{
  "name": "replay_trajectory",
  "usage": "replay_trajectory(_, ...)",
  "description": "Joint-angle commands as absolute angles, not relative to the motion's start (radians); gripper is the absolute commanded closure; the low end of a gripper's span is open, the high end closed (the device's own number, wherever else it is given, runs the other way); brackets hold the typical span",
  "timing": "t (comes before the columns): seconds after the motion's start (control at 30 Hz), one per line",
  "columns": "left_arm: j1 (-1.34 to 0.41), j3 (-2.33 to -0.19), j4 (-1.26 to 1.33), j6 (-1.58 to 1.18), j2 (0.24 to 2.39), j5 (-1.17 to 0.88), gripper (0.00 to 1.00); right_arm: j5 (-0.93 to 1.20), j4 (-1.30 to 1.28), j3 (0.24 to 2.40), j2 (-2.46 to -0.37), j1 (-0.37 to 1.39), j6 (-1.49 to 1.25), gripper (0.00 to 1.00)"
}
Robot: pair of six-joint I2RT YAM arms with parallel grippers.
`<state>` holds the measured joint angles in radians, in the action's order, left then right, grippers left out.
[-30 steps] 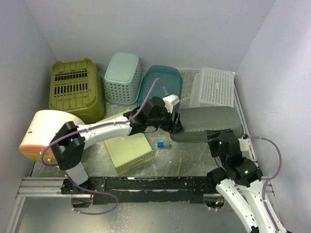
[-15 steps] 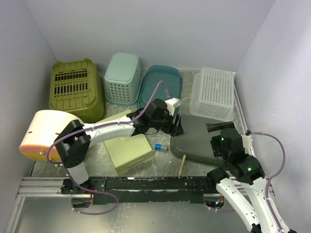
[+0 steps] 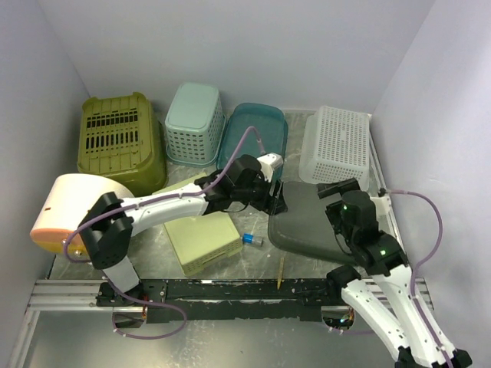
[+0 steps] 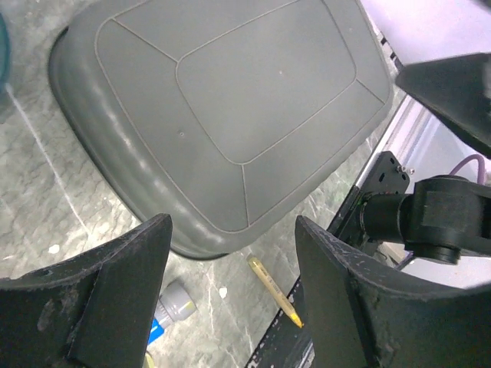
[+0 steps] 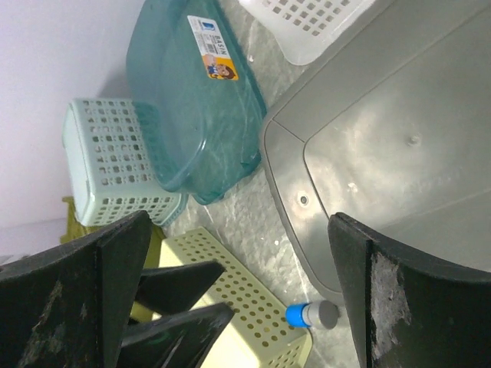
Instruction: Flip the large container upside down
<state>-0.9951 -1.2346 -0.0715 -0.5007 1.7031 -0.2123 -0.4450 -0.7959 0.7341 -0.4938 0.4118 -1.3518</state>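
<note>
Left gripper (image 4: pixel 232 224): jaws stood wide, empty, over upturned grey container (image 4: pixel 230 100). Right gripper (image 5: pixel 239 222): fully spread, held nothing.

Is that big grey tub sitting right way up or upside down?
Upside down. The grey tub shows its closed, seamed base facing up, rim down on the table; no hollow is visible.
</note>
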Motion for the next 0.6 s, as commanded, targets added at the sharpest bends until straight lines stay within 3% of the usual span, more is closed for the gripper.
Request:
replay_trajectory(0.0, -1.002, -1.253, -0.135, -0.461, 1.583, -0.118, 0.23, -0.414, -0.622, 0.732, -0.58, 0.418, -1.172, 0.0)
replay_trajectory(0.2, -0.964, -1.258, -0.272, -0.408, 1.454, 0.032, 0.21, -0.417, -0.477, 0.848, -0.823, 0.417, -0.831, 0.0)
replay_trajectory(0.4, -0.839, -1.254, -0.37, -0.389, 1.34, 0.063, 0.17, -0.637, -0.417, 0.991, -1.073, 0.416, -0.689, 0.0)
replay_trajectory(0.57, -0.8, -1.25, -0.441, -0.371, 1.246, 0.209, 0.03, -0.765, -0.423, 1.114, -1.168, 0.416, -0.691, 0.0)
